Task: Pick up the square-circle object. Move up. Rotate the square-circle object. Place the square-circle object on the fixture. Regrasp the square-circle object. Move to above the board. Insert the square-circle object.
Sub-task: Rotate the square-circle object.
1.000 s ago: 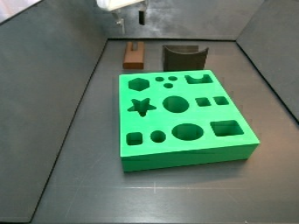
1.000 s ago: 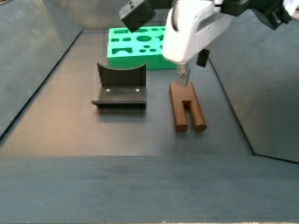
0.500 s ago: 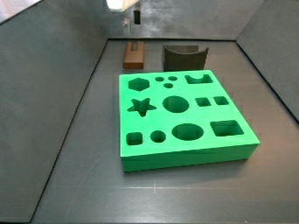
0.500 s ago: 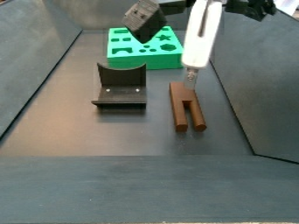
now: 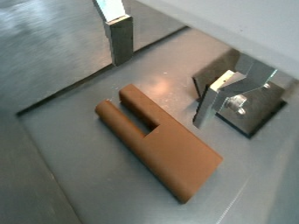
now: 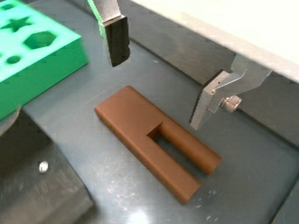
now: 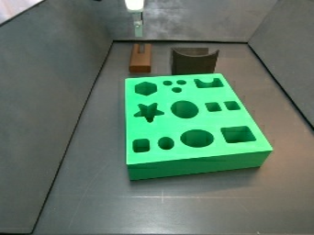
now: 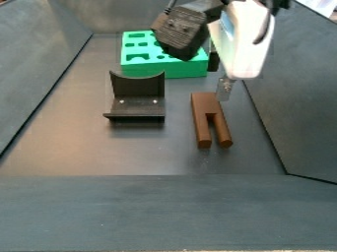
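Observation:
The square-circle object (image 5: 158, 144) is a dark brown block with two legs, lying flat on the floor; it also shows in the other views (image 6: 152, 140) (image 7: 142, 59) (image 8: 208, 118). My gripper (image 5: 163, 74) hangs open above it with nothing between its fingers, as both wrist views (image 6: 162, 79) show. In a side view only the gripper's tip (image 7: 135, 7) shows, at the picture's top edge. The fixture (image 8: 134, 96) stands beside the object, apart from it. The green board (image 7: 190, 119) with its cut-out holes lies beyond.
Grey walls close in the floor on the sides (image 7: 73, 83) (image 8: 297, 108). The fixture (image 7: 193, 59) stands between the object and the far right wall, and its base plate (image 6: 35, 188) shows in a wrist view next to the board (image 6: 41, 52).
The arm's wrist has turned above the square-circle object. The object, fixture and board have not moved.

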{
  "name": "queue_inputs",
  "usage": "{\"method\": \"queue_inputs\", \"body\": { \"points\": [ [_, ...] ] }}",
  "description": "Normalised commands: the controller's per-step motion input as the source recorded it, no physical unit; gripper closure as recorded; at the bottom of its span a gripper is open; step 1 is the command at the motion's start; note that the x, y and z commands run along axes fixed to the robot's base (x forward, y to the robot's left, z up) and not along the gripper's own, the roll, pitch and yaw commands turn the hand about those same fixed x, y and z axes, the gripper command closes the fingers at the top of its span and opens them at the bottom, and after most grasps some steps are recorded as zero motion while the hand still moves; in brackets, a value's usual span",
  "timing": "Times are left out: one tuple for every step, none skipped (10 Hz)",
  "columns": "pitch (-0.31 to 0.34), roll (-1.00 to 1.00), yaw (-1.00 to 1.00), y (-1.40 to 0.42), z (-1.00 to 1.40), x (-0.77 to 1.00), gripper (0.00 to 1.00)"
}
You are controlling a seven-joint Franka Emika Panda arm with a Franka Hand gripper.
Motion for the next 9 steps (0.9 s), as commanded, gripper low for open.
{"method": "queue_inputs", "body": {
  "points": [
    [0.004, 0.00, 1.00, -0.01, -0.03, 0.02, 0.00],
    [0.004, 0.00, 1.00, -0.01, -0.03, 0.02, 0.00],
    [0.004, 0.00, 1.00, -0.01, -0.03, 0.02, 0.00],
    [0.004, 0.00, 1.00, -0.01, -0.03, 0.02, 0.00],
    [0.005, 0.00, 1.00, -0.01, -0.03, 0.02, 0.00],
    [0.005, 0.00, 1.00, -0.01, -0.03, 0.02, 0.00],
    [0.005, 0.00, 1.00, -0.01, -0.03, 0.02, 0.00],
    [0.005, 0.00, 1.00, -0.01, -0.03, 0.02, 0.00],
    [0.006, 0.00, 1.00, -0.01, -0.03, 0.02, 0.00]
  ]
}}
